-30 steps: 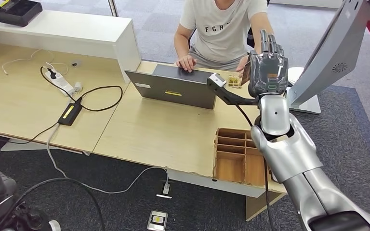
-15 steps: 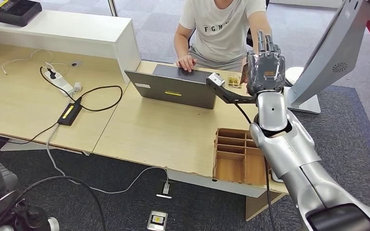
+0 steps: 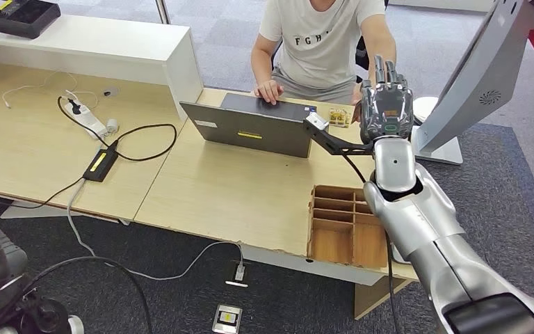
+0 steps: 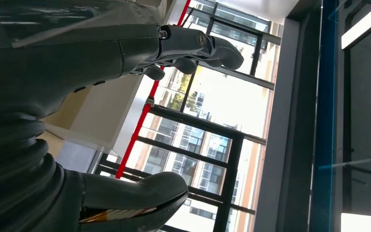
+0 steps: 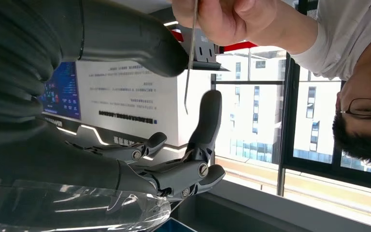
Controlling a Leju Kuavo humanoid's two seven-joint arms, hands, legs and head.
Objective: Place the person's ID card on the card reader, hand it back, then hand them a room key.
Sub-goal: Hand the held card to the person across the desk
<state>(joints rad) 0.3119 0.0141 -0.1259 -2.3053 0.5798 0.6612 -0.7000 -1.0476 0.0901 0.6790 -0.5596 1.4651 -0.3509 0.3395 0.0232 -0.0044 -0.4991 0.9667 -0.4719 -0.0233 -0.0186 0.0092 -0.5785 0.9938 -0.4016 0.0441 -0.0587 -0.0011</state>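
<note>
My right hand (image 3: pixel 386 104) is raised upright over the desk's far edge, in front of the person's hand (image 3: pixel 357 91). In the right wrist view the person's hand (image 5: pixel 227 19) pinches the ID card (image 5: pixel 189 72), which I see edge-on. The card hangs in the gap between my thumb (image 5: pixel 125 43) and my fingers (image 5: pixel 204 130), touching neither. That hand is open. My left hand (image 4: pixel 53 72) is held up with thumb and fingers apart and nothing in it. A grey flat device (image 3: pixel 250 125) lies on the desk under the person's other hand (image 3: pixel 270 90).
A wooden compartment organiser (image 3: pixel 341 223) sits at the desk's near right edge. Small tan items (image 3: pixel 338 115) lie beside the grey device. A power strip (image 3: pixel 90 120), a black adapter (image 3: pixel 101 163) and cables lie at left. A grey monitor stand (image 3: pixel 452 104) rises at right.
My right hand has shifted slightly down and stays upright. The card's edge, seen earlier beside my hand in the head view, is now behind it.
</note>
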